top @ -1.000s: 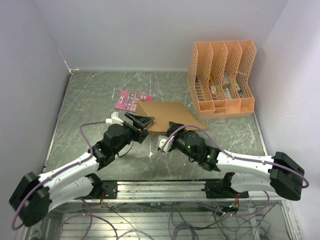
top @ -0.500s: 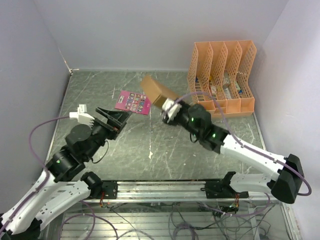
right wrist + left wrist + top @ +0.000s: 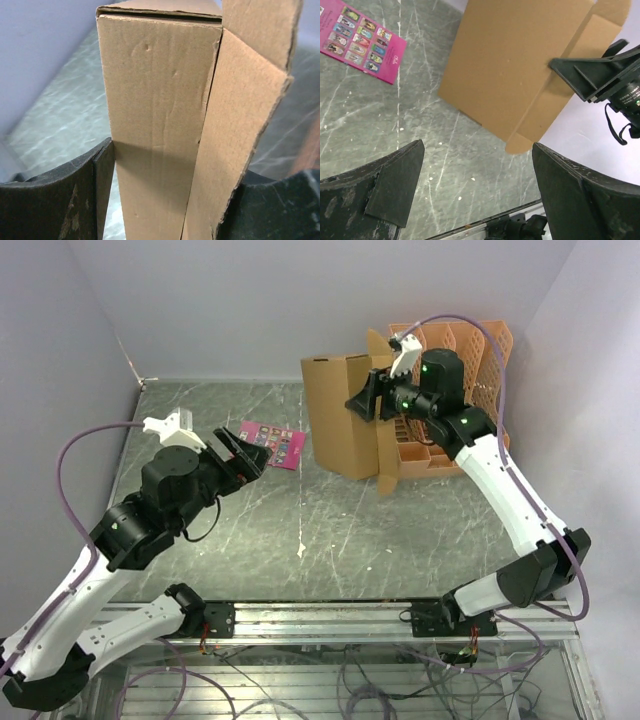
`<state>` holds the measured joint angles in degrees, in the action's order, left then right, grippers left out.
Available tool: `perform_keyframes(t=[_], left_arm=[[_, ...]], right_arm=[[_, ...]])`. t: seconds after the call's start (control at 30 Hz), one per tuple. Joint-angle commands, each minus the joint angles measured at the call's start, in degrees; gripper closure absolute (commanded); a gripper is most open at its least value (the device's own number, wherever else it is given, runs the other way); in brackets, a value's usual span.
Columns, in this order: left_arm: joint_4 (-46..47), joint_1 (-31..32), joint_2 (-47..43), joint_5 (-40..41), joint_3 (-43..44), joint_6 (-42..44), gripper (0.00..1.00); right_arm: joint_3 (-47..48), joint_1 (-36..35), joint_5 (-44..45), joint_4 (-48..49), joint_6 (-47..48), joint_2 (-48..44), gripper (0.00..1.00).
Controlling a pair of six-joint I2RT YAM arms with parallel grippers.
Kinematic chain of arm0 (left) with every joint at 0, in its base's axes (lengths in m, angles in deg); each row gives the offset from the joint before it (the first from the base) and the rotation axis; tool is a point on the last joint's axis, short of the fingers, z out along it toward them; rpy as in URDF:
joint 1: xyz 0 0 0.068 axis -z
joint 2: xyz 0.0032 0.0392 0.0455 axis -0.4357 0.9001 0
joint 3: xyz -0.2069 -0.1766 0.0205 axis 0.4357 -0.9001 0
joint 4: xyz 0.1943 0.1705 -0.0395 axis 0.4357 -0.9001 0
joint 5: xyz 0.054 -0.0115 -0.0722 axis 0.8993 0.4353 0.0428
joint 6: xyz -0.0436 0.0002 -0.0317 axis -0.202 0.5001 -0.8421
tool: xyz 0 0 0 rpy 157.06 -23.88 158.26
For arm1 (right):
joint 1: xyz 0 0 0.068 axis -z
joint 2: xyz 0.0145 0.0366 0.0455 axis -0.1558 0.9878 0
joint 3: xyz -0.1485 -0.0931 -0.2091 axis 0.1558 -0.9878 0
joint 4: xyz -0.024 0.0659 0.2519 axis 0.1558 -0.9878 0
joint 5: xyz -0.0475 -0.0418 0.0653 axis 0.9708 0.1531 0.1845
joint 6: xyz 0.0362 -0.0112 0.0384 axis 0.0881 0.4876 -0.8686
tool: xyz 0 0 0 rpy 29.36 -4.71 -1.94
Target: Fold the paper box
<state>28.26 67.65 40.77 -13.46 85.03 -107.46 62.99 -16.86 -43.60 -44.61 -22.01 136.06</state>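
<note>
Orange file organizer (image 3: 480, 360) far right, pink card (image 3: 270, 443) flat near my left gripper (image 3: 250, 462), its jaws spread wide, empty, my right gripper (image 3: 368, 400) pinching the paper box (image 3: 340, 425) upright before the organizer.

Pale lilac walls (image 3: 250, 300) boxed in a grey marbled table (image 3: 330, 540) (white-flecked, softly lit) filling the frame's middle.
</note>
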Motion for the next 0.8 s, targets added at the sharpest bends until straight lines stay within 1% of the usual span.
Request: perform_keyframes(t=[0.0,0.07,0.13,0.2,0.33,0.53,0.67,0.77], left_arm=[[0.7,-0.3,-0.8,-1.4,-1.2,3.2,0.01],[2.9,-0.3,-1.2,-3.2,-3.5,3.1,0.02],[3.6,-0.3,-1.3,-4.2,-5.0,2.8,0.02],[3.1,-0.3,-1.2,-4.4,-5.9,2.5,0.02],[1.0,-0.3,-1.7,-3.8,-7.1,2.4,0.02],[2.4,-0.3,-3.8,-4.3,-12.8,0.6,0.02],[6.0,-0.3,-3.3,-7.0,-17.5,-0.6,0.02],[6.9,-0.3,-1.4,-9.1,-19.7,-1.1,0.05]], right_arm=[[-5.8,3.0,-17.6,-1.7,-18.5,1.2,0.62],[-12.2,3.2,-21.4,4.4,-24.5,0.4,0.62],[-20.0,2.8,-24.0,12.9,-29.4,-0.9,0.62],[-26.0,2.4,-24.9,19.4,-32.9,-1.0,0.62],[-35.2,2.1,-25.6,30.3,-38.5,-0.2,0.61],[-40.2,1.0,-26.5,36.6,-42.3,3.2,0.58],[-43.4,0.2,-26.4,40.6,-43.7,7.4,0.51],[-43.4,0.1,-27.0,41.4,-43.0,10.9,0.47]])
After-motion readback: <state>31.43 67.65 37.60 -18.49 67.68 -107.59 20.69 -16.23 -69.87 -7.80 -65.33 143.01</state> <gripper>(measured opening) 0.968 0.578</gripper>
